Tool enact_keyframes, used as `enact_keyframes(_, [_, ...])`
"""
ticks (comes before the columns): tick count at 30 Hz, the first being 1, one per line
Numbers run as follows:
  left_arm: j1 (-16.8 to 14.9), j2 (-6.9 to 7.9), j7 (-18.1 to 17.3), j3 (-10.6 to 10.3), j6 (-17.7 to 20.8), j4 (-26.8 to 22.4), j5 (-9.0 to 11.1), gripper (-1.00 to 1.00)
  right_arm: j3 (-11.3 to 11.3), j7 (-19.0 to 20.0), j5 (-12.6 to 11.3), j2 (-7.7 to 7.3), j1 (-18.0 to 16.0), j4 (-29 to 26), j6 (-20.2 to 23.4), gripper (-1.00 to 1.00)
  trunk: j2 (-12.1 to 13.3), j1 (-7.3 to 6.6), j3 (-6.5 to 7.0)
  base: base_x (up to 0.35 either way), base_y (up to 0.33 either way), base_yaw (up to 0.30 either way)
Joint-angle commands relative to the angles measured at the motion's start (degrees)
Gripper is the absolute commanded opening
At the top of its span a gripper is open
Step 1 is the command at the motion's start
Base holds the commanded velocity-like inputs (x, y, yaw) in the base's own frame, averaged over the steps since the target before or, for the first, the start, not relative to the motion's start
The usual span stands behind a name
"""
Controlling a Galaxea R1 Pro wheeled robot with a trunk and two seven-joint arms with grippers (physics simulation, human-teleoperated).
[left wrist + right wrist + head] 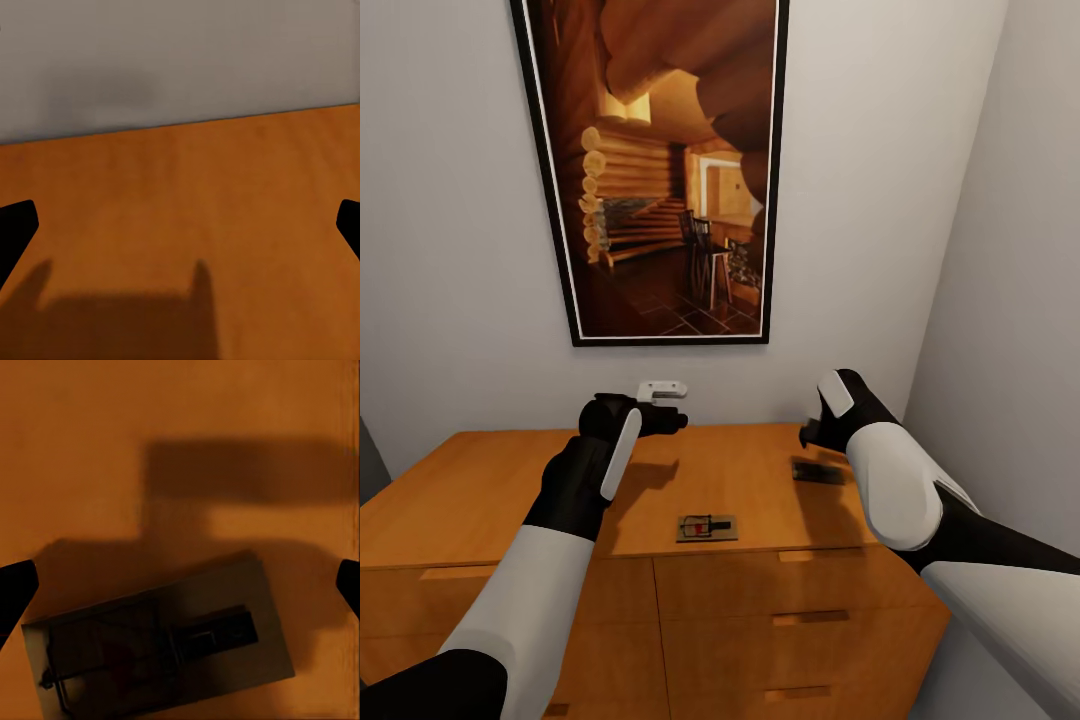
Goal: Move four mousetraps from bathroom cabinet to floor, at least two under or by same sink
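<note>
Mousetraps [707, 527] lie on the cabinet [480, 500] below a picture [660, 170].

Cabinet [510, 500] sits against the back wall [450, 250], side wall close on its right. Picture [660, 170] hangs on the back wall above it; small fitting [661, 389] on the left gripper just over the cabinet's rear edge. Two mousetraps on the cabinet top: one [707, 527] near the front edge, about centre; the other [818, 471] further back and to the right, under the right gripper [812, 432] (lies between that gripper's spread fingers [15, 589] in the wrist view). Left gripper [665, 420] hangs over the rear of the top, left of the traps, fingers [16, 225] wide apart.
</note>
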Motion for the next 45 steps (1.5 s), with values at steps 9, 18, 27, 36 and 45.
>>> enact_keyframes(9, [-0.04,0.04,0.57,-0.05,0.21,-0.05,0.64,1.00,-0.23,-4.68,-0.63,0.04,-0.04,-0.10,0.89,1.00,-0.04,0.00,-0.07,0.000,0.000,0.000])
enact_keyframes(18, [-0.04,0.05,0.57,-0.05,0.21,0.01,0.67,1.00,-0.21,-5.88,-2.15,0.04,-0.04,-0.11,1.77,1.00,-0.04,0.00,-0.07,0.000,0.000,0.000])
enact_keyframes(27, [-0.04,0.02,0.57,-0.05,0.21,0.04,0.74,1.00,0.06,-6.17,-2.57,0.04,-0.04,-2.05,2.69,1.00,-0.04,0.00,-0.07,0.000,0.000,0.000])
enact_keyframes(36, [-0.04,-0.03,0.54,-0.05,0.21,0.04,0.76,1.00,0.10,-5.99,-2.63,0.04,-0.04,-3.04,3.82,1.00,-0.04,0.00,-0.07,0.000,0.000,0.000])
enact_keyframes(45, [-0.04,-0.04,0.57,-0.05,0.21,0.04,0.70,1.00,0.05,-5.81,-2.64,0.04,-0.04,-3.24,3.82,1.00,-0.04,0.00,-0.07,0.000,0.000,0.000])
